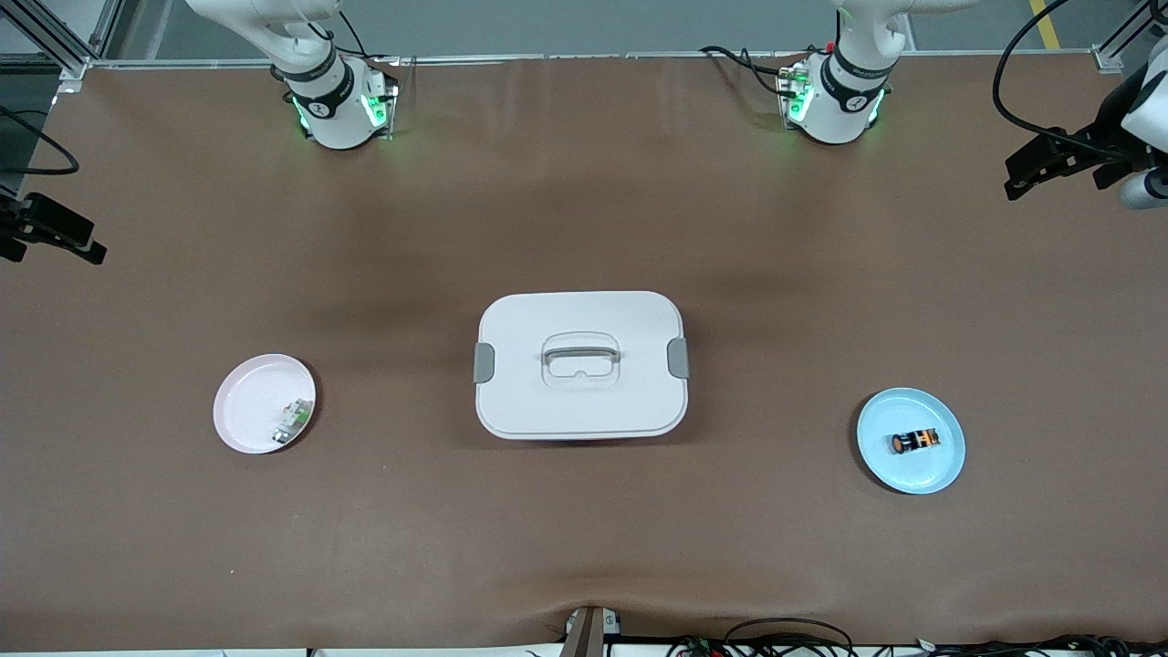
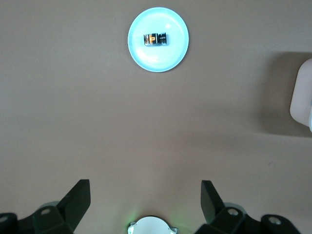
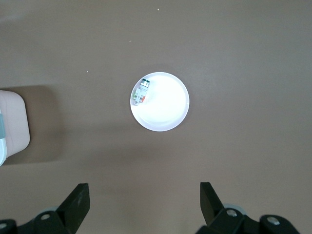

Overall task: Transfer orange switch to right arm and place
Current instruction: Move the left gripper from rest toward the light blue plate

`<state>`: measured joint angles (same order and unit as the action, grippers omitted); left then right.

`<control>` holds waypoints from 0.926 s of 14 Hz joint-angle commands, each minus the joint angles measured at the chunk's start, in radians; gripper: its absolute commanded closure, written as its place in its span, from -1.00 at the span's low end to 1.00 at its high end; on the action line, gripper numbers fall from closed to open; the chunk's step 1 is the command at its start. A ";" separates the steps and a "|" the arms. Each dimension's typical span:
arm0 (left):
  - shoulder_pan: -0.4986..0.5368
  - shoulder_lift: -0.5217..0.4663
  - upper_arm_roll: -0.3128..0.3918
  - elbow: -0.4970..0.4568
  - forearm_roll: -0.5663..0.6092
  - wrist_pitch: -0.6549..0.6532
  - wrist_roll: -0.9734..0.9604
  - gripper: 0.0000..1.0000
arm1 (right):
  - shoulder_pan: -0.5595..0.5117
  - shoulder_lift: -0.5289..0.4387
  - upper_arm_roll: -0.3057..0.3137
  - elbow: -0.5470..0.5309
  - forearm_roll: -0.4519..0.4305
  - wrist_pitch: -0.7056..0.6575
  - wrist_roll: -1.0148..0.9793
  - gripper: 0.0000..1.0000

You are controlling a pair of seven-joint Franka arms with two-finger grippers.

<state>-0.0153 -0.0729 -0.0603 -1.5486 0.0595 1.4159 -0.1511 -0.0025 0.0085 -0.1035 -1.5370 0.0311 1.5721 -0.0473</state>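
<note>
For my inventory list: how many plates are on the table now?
2. The blue plate lies toward the left arm's end of the table and holds the orange switch. The pink plate lies toward the right arm's end and holds a white-and-green part.

White jointed arms (image 1: 319, 82), black joint bands, green base lights, black fingers (image 2: 78, 200).

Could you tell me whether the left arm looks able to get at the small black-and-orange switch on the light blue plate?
Probably yes: the orange switch lies uncovered on the light blue plate, and the open left claw has only bare table before it.
</note>
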 commanded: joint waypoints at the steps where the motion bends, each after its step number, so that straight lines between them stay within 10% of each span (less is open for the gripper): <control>1: -0.005 0.030 0.001 0.039 0.005 -0.009 0.013 -1.00 | -0.016 0.008 0.013 0.023 -0.011 -0.017 0.003 -1.00; 13: 0.008 0.163 0.007 0.110 0.003 0.055 0.018 -1.00 | -0.016 0.008 0.013 0.023 -0.013 -0.017 0.003 -1.00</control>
<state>-0.0102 0.0630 -0.0578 -1.4673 0.0595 1.4574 -0.1509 -0.0025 0.0085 -0.1035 -1.5369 0.0311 1.5721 -0.0473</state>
